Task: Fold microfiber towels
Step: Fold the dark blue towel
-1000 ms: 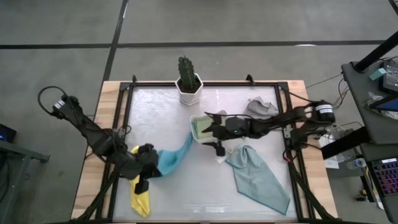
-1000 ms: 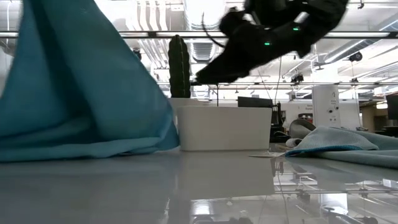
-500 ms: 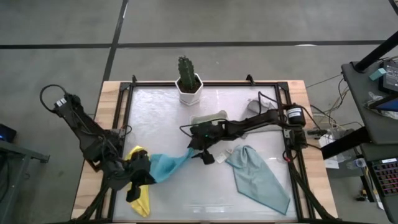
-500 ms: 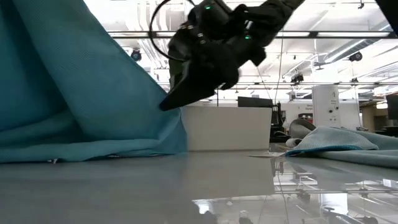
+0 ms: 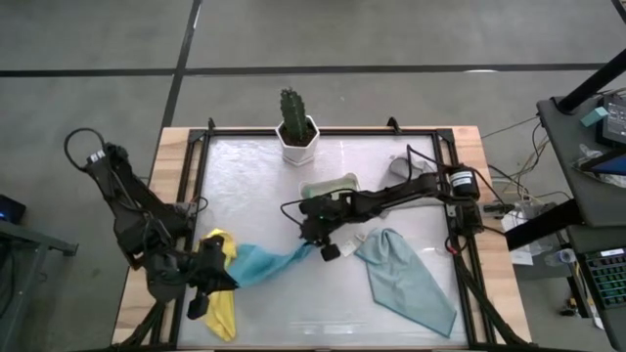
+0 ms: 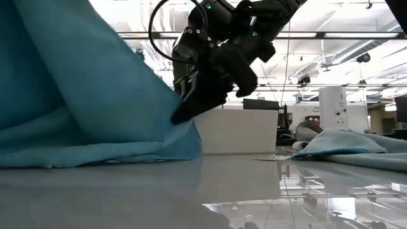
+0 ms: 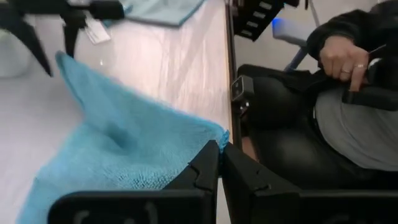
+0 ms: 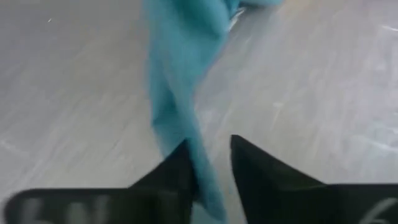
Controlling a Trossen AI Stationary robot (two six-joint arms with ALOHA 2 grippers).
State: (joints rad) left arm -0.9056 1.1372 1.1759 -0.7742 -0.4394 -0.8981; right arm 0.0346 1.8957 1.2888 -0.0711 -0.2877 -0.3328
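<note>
Right gripper [image 5: 315, 244] pinching the far corner of the bright blue towel [image 5: 262, 261], fingers nearly shut on thin cloth; left gripper [image 5: 217, 279] clamped on the opposite corner. Towel hanging slack between them, twisted narrow, sagging to the table. Risk: shallow bite at right, slips out under pull. Also may drag the yellow towel [image 5: 221, 311] beneath the left gripper.
</note>
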